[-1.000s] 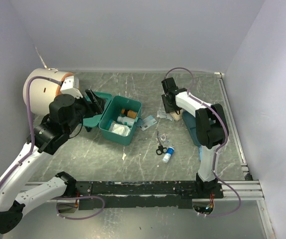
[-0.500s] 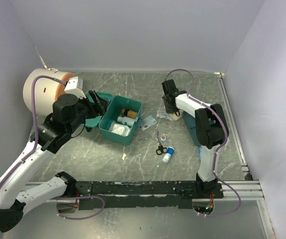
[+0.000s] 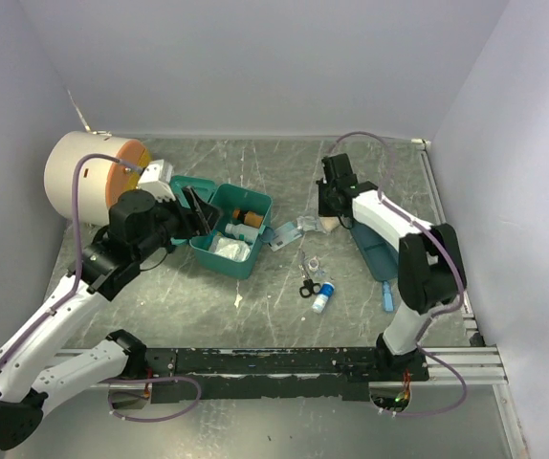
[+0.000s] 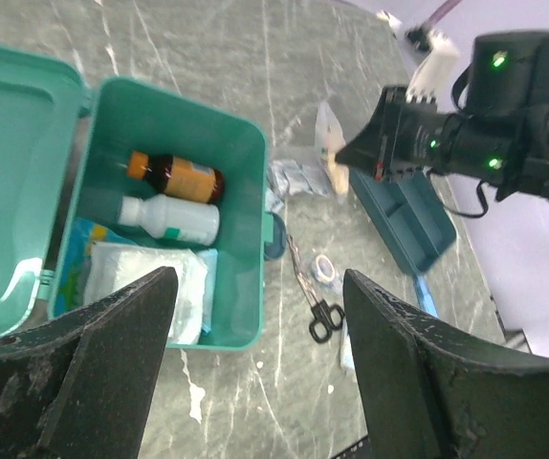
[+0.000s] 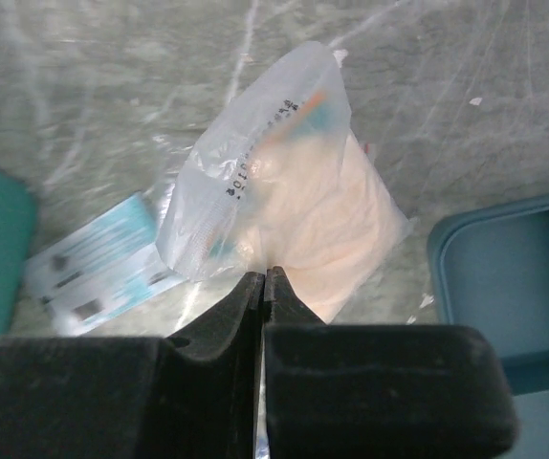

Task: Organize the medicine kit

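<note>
Top external view: the medicine kit [image 3: 239, 264] sits open on the table [image 3: 255, 163], left of centre, lid folded back to its left. The left gripper [image 4: 255, 287] hovers above it, jaws spread wide; a brown bottle [image 4: 174, 176], a white bottle [image 4: 171, 219] and a white packet [image 4: 150, 287] lie inside. The right gripper [image 5: 266, 277] is pinched tight on the edge of a clear plastic bag [image 5: 284, 191], right of the kit

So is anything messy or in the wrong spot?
Yes. The scissors, a small blue-capped bottle and a foil packet lie scattered outside the open medicine kit, not packed inside it.
</note>
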`<state>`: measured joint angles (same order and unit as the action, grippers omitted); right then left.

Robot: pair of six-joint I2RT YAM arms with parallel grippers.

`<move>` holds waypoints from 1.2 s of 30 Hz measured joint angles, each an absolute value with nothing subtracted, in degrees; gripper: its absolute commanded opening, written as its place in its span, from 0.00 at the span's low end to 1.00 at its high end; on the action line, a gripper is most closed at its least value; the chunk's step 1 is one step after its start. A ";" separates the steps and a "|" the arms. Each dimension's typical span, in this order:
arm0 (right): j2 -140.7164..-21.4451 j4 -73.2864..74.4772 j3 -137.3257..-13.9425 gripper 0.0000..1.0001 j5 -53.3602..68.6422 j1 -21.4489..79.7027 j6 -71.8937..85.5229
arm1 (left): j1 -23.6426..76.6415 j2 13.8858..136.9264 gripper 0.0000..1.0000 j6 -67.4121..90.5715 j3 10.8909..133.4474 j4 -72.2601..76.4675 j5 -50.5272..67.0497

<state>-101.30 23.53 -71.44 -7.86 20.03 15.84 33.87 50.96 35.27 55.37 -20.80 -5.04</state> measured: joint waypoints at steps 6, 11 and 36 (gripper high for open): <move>-89.14 19.35 -64.25 0.00 -3.64 20.36 22.87 | 33.87 52.31 0.82 34.39 51.75 -17.96 1.54; -79.72 16.45 -59.24 0.00 -0.51 21.06 30.61 | 33.93 59.59 0.80 31.40 54.74 -16.19 3.97; -54.85 14.98 -40.69 0.00 4.23 29.28 58.11 | 59.61 82.37 0.69 32.27 57.58 -0.10 -5.50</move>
